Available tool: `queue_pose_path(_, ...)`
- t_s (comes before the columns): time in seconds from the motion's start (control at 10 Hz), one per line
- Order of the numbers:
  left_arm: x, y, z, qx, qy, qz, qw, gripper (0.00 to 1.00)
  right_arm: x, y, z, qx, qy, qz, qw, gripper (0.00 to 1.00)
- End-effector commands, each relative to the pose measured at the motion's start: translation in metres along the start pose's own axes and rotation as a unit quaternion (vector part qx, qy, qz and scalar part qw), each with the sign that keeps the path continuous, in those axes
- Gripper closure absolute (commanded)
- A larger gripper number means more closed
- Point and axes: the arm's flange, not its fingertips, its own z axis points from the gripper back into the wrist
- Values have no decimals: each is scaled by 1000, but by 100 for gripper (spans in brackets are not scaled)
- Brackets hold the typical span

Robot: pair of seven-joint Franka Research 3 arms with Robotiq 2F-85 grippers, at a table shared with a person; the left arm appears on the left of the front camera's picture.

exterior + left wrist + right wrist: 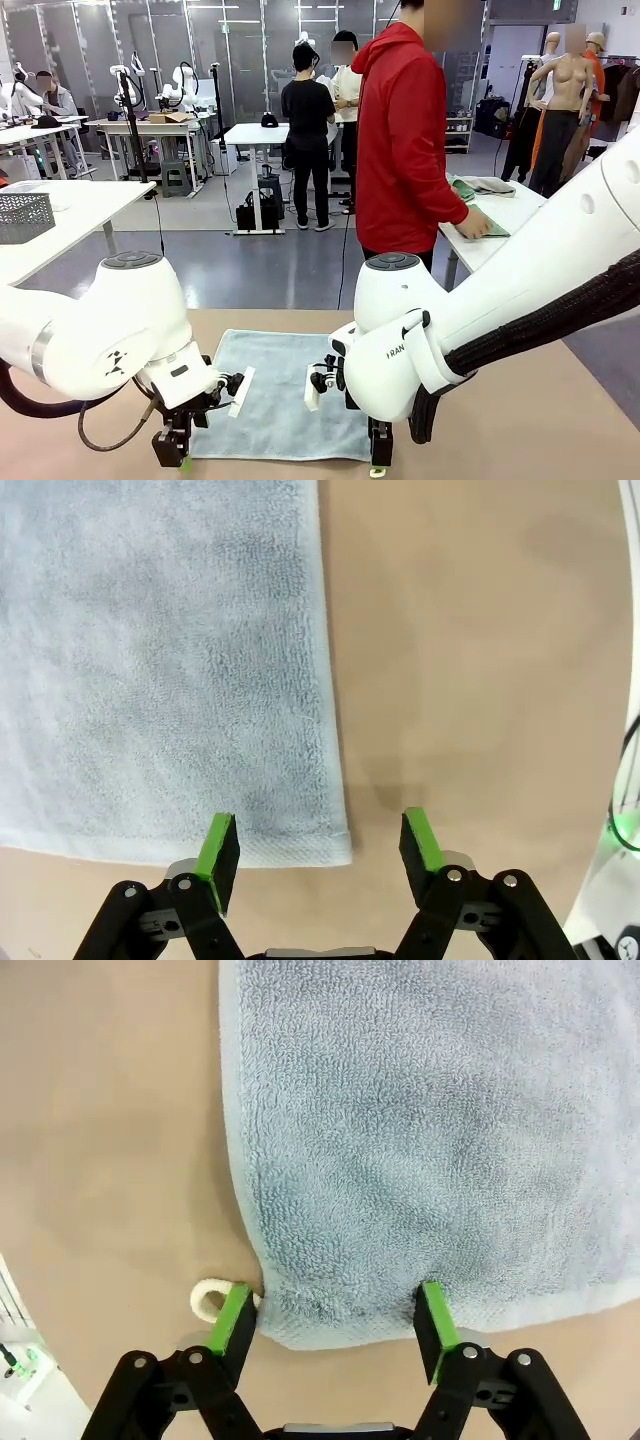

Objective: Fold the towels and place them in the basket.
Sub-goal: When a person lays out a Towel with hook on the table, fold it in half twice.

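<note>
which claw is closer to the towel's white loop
Right. The right claw straddles the corner bearing the white loop, one finger beside it; the left claw straddles the other near corner of the light blue towel.

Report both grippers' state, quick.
Left gripper: open, jaws astride a corner of the blue towel, holding nothing.
Right gripper: open, astride another corner of it, holding nothing.

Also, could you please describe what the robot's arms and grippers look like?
The left arm and right arm are white with rounded joints and grey caps. The right bears lettering and a black braided hose; a black cable loops under the left. The left gripper and right gripper are black linkages with green pads.
</note>
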Motion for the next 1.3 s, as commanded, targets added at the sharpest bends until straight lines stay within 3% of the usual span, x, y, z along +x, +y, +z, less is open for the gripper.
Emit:
queue_pose_path(0.0, 0, 2, -8, 17, 13, 6, 1000, 18, -3, 3, -4, -3, -4, -1, 1000, 20)
queue_pose_path(0.1, 0, 3, -8, 20, 19, 4, 1000, 38, -2, 4, -3, -4, -5, 1, 1000, 20)
queue_pose_path(0.2, -1, 3, -8, 17, 15, 7, 1000, 33, -2, 4, -2, -5, -2, -2, 1000, 20)
queue_pose_path(0.7, -4, 4, -12, 9, 23, 14, 1000, 33, -1, 5, 1, 8, -6, 2, 1000, 20)
queue_pose_path(0.9, -4, 6, -11, 12, 34, 14, 999, 53, -1, 4, 2, 11, -10, 2, 1000, 20)
queue_pose_path(1.2, -3, 9, -9, 21, 32, 16, 999, 52, 0, 3, 3, 7, -6, 0, 1000, 20)
